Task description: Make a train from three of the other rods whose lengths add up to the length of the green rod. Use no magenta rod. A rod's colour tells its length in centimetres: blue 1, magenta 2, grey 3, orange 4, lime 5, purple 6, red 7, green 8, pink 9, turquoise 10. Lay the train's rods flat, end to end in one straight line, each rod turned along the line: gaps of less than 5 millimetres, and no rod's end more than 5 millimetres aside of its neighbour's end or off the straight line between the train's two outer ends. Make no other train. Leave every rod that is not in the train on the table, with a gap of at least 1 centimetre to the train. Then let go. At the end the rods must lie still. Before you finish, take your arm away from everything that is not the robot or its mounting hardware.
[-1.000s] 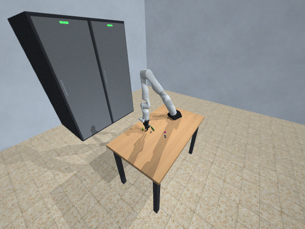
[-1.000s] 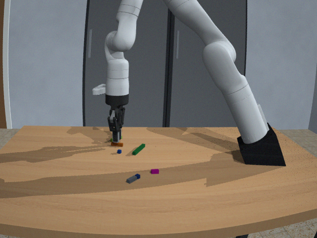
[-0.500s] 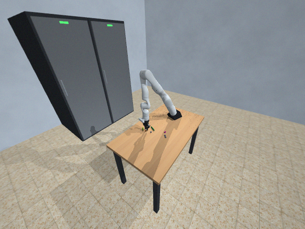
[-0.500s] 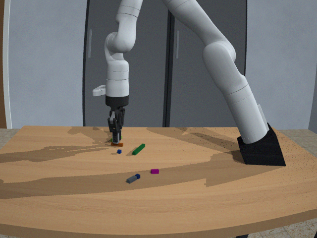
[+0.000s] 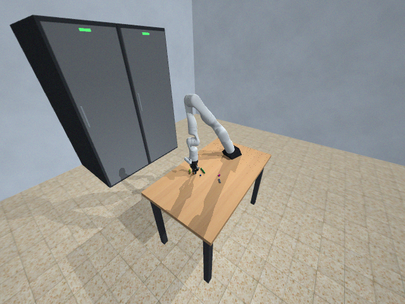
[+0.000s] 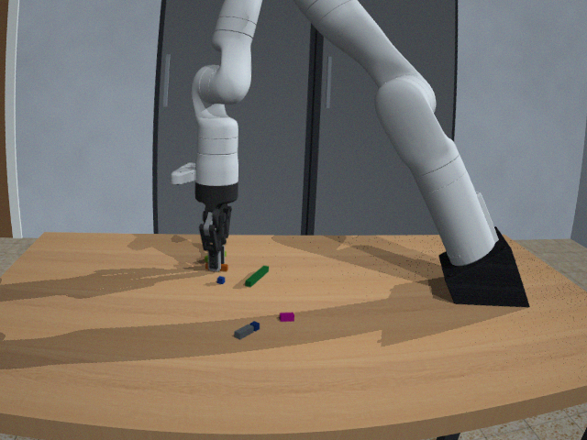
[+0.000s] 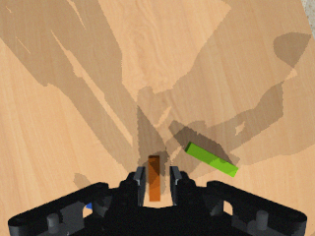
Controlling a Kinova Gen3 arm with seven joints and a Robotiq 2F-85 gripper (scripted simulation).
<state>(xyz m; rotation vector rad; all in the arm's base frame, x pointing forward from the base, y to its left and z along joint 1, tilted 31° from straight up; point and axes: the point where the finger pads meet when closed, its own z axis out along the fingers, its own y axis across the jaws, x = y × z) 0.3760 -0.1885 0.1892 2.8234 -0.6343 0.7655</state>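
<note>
Pincer: the gripper [image 5: 195,172] [image 6: 217,267] [image 7: 157,176] points down, its fingers a little apart, with a thin gap on each side of the orange rod, so it is not pinching it.
Orange rod [image 6: 225,267] [image 7: 155,179]: low at the table [image 5: 212,209] [image 6: 303,383] [image 7: 30,123], between the fingers; its long way goes straight up and down in the wrist view and side to side in the exterior view.
Tall cupboard [image 5: 94,91] [image 6: 237,142]: both doors are shut, so what is inside is hidden.
Lime rod [image 5: 189,171] [image 7: 212,159]: near the orange rod, apart from it, slanting down to the right in the wrist view.
Green rod [image 5: 202,170] [image 6: 257,276]: flat, slanting up to the right in the exterior view.
Small blue rod [image 5: 200,175] [image 6: 220,280]: between the gripper and the table's front edge in the exterior view.
Grey rod [image 5: 219,182] [image 6: 244,331]: slants up to the right in the exterior view, with another blue rod [image 5: 219,179] [image 6: 254,325] at its end, in line.
Magenta rod [image 5: 219,175] [image 6: 286,316]: near that pair but apart, lying side to side in the exterior view.
</note>
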